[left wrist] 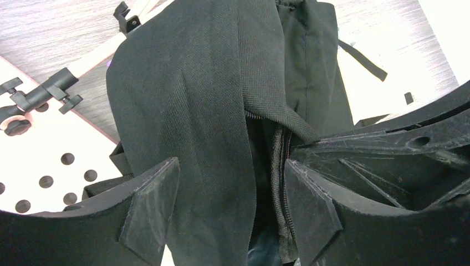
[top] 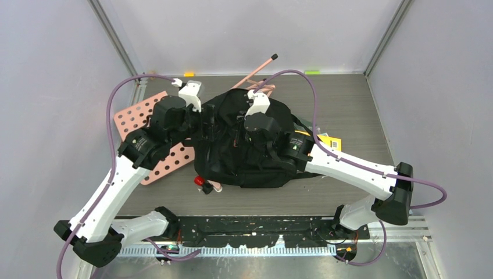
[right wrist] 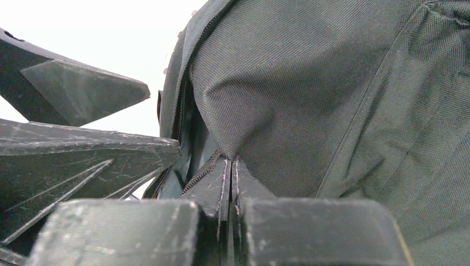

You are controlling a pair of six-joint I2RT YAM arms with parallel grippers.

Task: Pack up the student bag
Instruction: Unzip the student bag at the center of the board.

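At the centre of the top view, slumped on the table (top: 349, 99): student bag (top: 232, 165), by far the biggest item; flanked at upper left by a pink perforated board (top: 136, 116), with a pink rod (top: 256, 71) poking out at upper middle. Low centre of the right wrist view: right gripper (right wrist: 230, 166) pinched tight on the bag's fabric beside the zipper (right wrist: 202, 172); apparently to hold 1 lip of the opening taut. Lower middle of the left wrist view: left gripper (left wrist: 230, 172) spread wide, straddling a fold of the same bag, not clamped; seemingly poised to take the other lip and spread the mouth for packing.
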